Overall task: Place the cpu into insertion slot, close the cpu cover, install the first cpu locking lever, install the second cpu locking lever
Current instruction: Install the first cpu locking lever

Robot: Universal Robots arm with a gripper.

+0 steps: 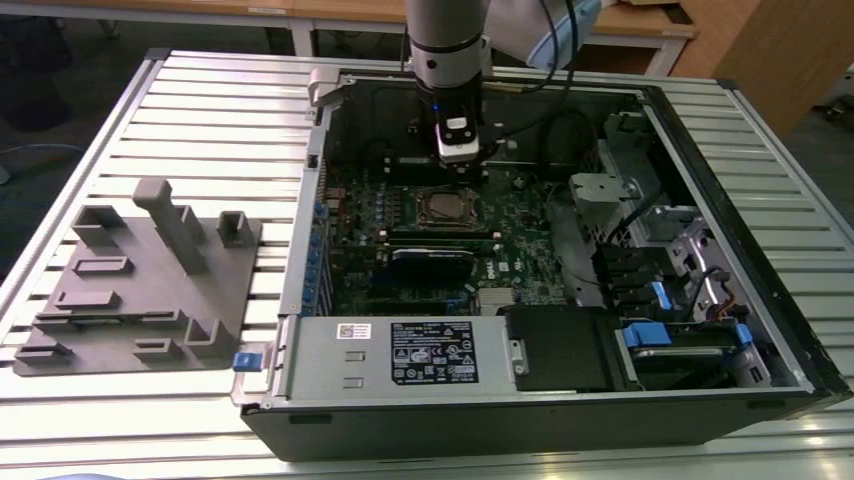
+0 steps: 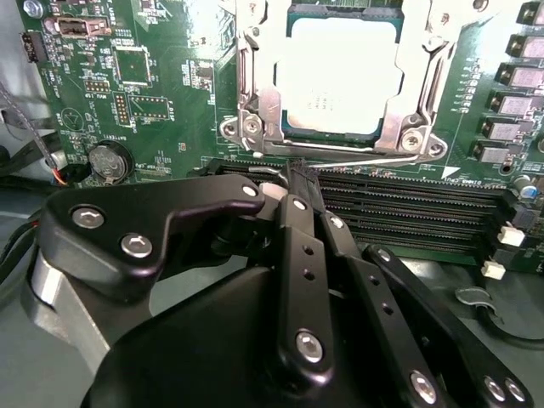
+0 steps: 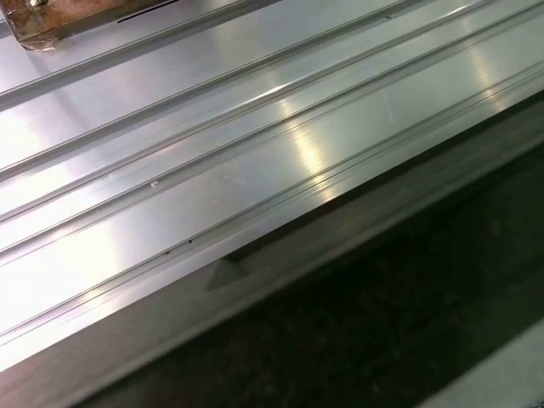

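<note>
The gripper (image 2: 299, 172) had its fingers closed together with nothing between them, tips just beside the locking lever (image 2: 374, 158). The lever lay flat, long axis parallel to the memory slots (image 2: 408, 212). The cpu (image 2: 340, 76) sat face-up in the insertion slot (image 1: 424, 209), at 6 o'clock from the gripper in the exterior view. The cpu cover (image 2: 414, 89) lay down around it.

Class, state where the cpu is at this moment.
In the exterior view, the cpu sits in the insertion slot on the green board, just in front of the gripper.
</note>
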